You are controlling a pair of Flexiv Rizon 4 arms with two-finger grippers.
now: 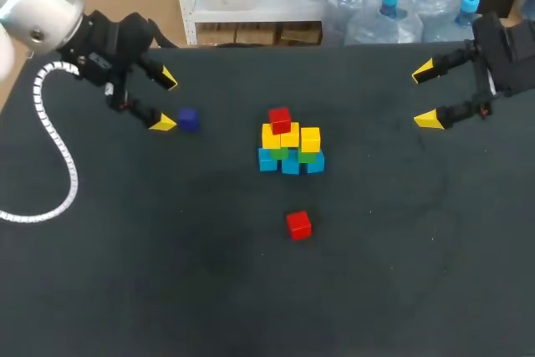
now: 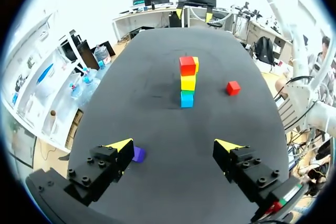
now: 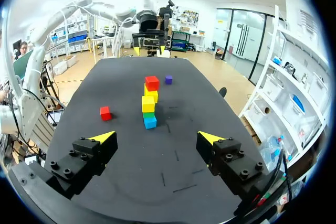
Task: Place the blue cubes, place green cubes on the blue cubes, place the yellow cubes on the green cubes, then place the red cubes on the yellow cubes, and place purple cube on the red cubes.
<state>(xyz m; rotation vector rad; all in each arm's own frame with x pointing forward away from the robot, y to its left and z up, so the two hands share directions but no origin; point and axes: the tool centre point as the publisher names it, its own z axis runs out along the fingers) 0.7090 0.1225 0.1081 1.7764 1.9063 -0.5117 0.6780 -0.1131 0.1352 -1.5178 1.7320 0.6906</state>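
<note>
Hanging apart and empty, left claw (image 1: 166, 102) is well above the height of the purple cube (image 1: 187, 119); right claw (image 1: 425, 96) likewise apart.

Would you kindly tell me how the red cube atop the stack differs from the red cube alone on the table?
The top red cube rests on yellow cubes; the lone red cube rests on the table. The top red cube touches other cubes; the lone red cube stands apart, touching none. Both look alike in colour and size.
</note>
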